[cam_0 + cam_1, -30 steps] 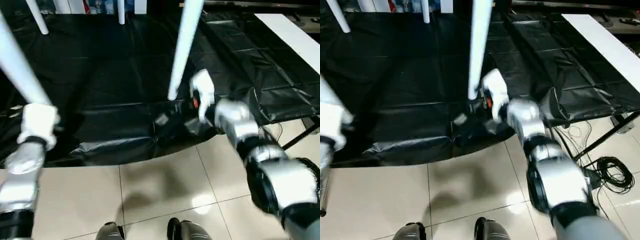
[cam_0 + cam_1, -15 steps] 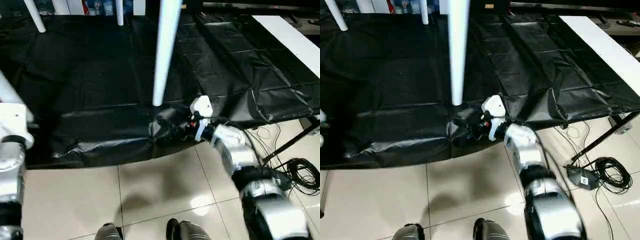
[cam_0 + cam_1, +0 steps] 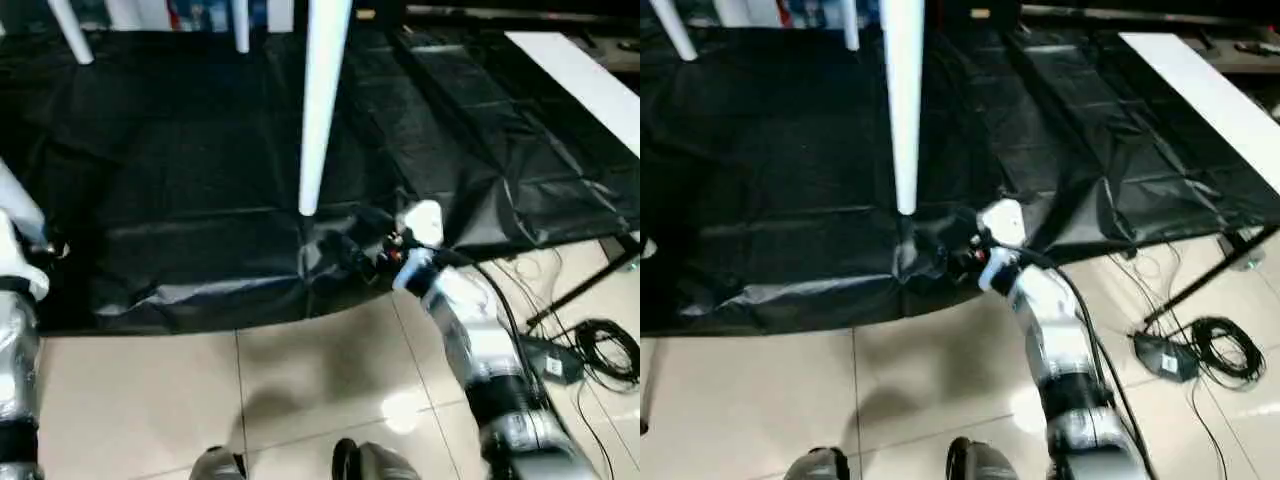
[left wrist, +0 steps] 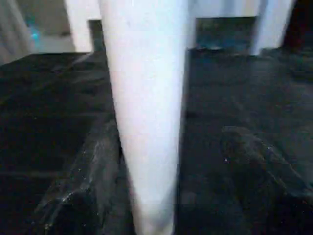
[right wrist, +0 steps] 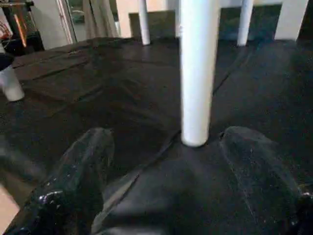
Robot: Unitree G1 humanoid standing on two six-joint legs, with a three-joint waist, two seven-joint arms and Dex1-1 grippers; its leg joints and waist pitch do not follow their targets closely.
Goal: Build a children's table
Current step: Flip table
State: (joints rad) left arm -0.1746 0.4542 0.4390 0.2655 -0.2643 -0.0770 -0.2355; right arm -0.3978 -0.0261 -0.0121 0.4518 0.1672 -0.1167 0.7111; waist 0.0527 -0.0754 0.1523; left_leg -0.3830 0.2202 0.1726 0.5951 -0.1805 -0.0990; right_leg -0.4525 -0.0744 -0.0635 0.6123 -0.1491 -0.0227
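The children's table stands on the black cloth; only its legs show, its top is out of view above. The near white leg point(image 3: 318, 100) rests its foot on the cloth just beyond my right gripper point(image 3: 358, 252). That gripper lies low at the table's front edge, open, its black fingers point(image 5: 78, 171) spread wide with the leg point(image 5: 197, 73) ahead between them, untouched. Another white leg point(image 4: 146, 112) fills the left wrist view, between the spread fingers point(image 4: 254, 166) of my open left gripper point(image 3: 30, 250) at the far left. Two far legs point(image 3: 70, 30) stand at the back.
The black-draped table's front edge point(image 3: 200, 305) runs across, with tiled floor below. A long white board point(image 3: 590, 80) lies at the right. Cables and a power block point(image 3: 595, 350) sit on the floor at the right. The foot of a white table leg stands off to one side.
My right gripper has stayed low at the table's front edge and stretched forward. My left arm has slid further toward the left edge of the picture.
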